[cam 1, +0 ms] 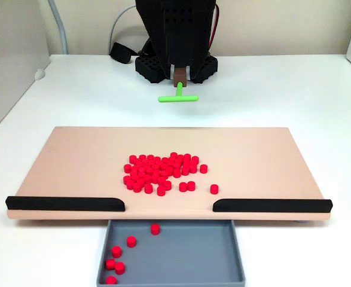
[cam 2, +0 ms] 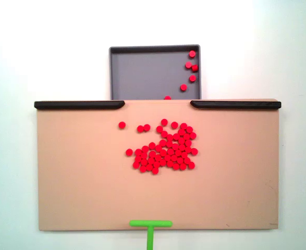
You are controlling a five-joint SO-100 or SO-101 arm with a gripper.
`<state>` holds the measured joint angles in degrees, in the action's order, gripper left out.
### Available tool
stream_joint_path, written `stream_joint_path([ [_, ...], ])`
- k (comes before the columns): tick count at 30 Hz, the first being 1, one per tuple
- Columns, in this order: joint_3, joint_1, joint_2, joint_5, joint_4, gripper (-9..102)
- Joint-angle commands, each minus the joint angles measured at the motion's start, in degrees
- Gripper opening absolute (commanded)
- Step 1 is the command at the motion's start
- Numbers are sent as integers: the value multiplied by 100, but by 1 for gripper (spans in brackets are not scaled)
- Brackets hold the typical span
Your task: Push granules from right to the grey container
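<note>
Grey container [cam 1: 223, 254] w/ granules [cam 1: 157, 173], front cut off.

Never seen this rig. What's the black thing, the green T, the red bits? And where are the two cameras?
The black thing is a small robot arm on a white table. The green T-shaped pusher stick pokes out under it; how the gripper holds it is hidden. One fixed view faces the arm from across the table; the other fixed view looks straight down. A tan board carries a pile of red granules. Two black bars line one edge, with a gap between them. Beyond the gap sits the grey container, already holding a few granules. The stick's crossbar rests at the board's opposite edge.
</note>
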<state>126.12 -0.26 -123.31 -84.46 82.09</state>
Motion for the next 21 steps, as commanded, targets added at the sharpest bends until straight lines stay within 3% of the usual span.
stream_joint_path([
  [1,-35,-53,-70,-35,35,0],
  [21,-35,-53,-132,0,35,0],
])
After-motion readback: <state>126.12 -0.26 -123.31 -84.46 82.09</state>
